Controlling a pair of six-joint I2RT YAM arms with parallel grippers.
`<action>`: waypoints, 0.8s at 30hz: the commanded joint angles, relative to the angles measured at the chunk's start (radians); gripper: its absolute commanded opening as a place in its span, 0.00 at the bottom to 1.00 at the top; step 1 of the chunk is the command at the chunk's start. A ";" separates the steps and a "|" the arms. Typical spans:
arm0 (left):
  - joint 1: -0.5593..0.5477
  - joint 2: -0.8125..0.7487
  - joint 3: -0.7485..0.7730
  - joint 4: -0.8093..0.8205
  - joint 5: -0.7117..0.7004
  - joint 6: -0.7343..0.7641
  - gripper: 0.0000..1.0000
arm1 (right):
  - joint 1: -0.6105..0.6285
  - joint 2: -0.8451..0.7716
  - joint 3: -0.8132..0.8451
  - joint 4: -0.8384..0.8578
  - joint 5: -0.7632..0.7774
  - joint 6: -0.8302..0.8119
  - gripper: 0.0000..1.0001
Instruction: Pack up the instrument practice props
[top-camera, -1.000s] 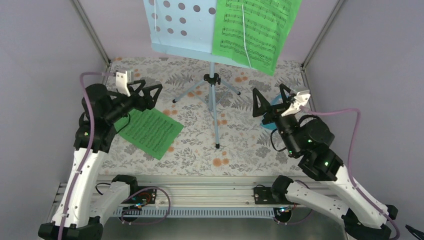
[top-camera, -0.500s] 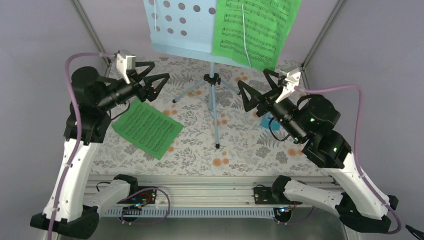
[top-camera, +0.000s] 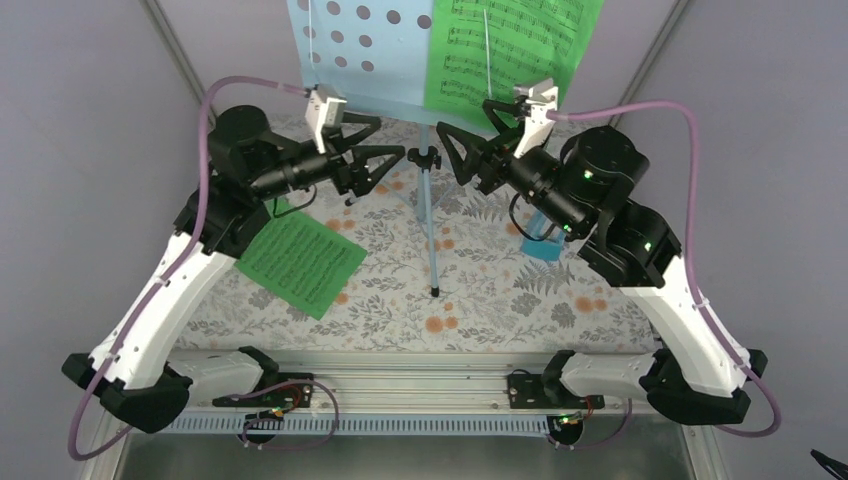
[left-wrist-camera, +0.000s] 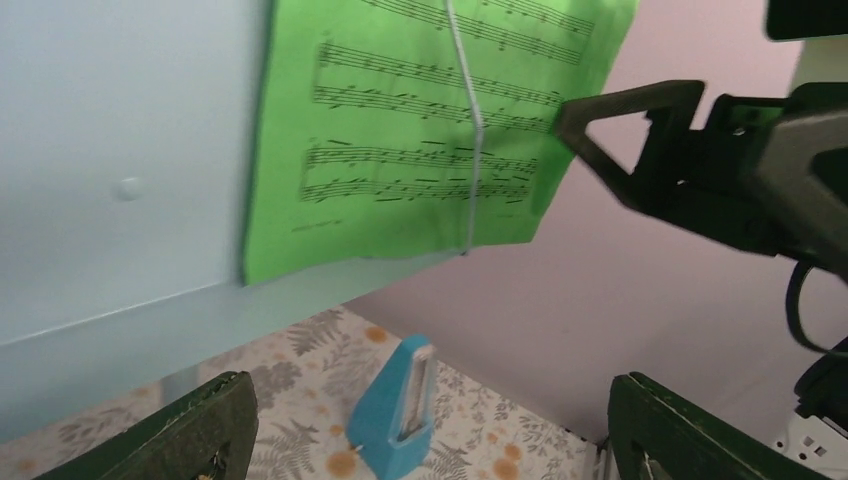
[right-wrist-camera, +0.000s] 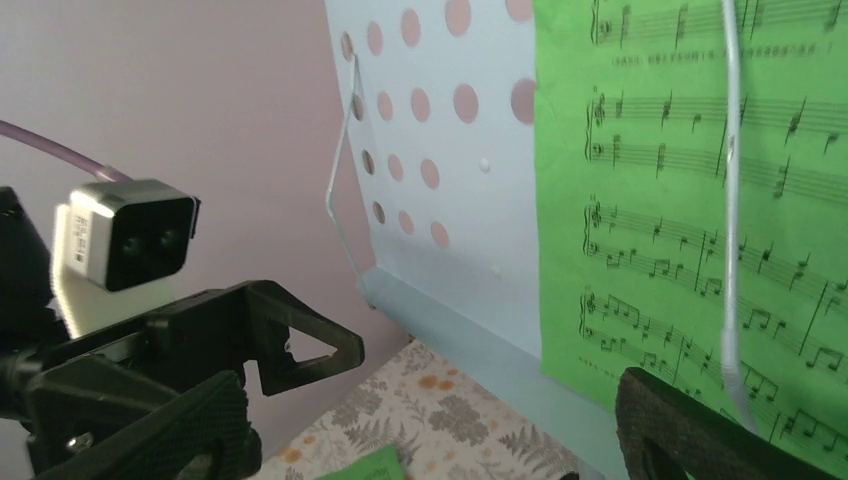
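The pale blue music stand (top-camera: 362, 62) stands at the back middle on its tripod, its hole-punched desk up high. A green sheet-music page (top-camera: 510, 55) hangs on the desk under a wire clip, also in the left wrist view (left-wrist-camera: 400, 130) and the right wrist view (right-wrist-camera: 690, 180). A second green page (top-camera: 298, 262) lies flat on the table at left. The blue metronome (top-camera: 545, 242) stands at right, partly behind my right arm, and shows in the left wrist view (left-wrist-camera: 398, 415). My left gripper (top-camera: 380, 152) and right gripper (top-camera: 462, 135) are both open and empty, raised just below the desk, either side of the pole.
The floral table cover (top-camera: 480, 290) lies between purple walls. The stand's pole (top-camera: 430, 225) and tripod legs rise between my arms. My right gripper's finger (left-wrist-camera: 640, 140) shows in the left wrist view; my left gripper's finger (right-wrist-camera: 290, 345) and camera (right-wrist-camera: 125, 235) show in the right wrist view.
Both arms have risen and swung inward from the table's sides to just under the stand's desk. Both grippers stayed open. The pages and metronome have not moved.
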 joint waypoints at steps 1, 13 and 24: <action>-0.080 0.058 0.050 0.073 -0.077 0.017 0.87 | -0.009 0.017 0.037 -0.068 0.095 0.033 0.84; -0.116 0.193 0.154 0.068 -0.256 0.027 0.83 | -0.010 0.014 0.009 -0.033 0.219 0.016 0.76; -0.116 0.262 0.283 0.092 -0.328 0.045 0.75 | -0.025 0.081 0.048 0.008 0.325 -0.020 0.75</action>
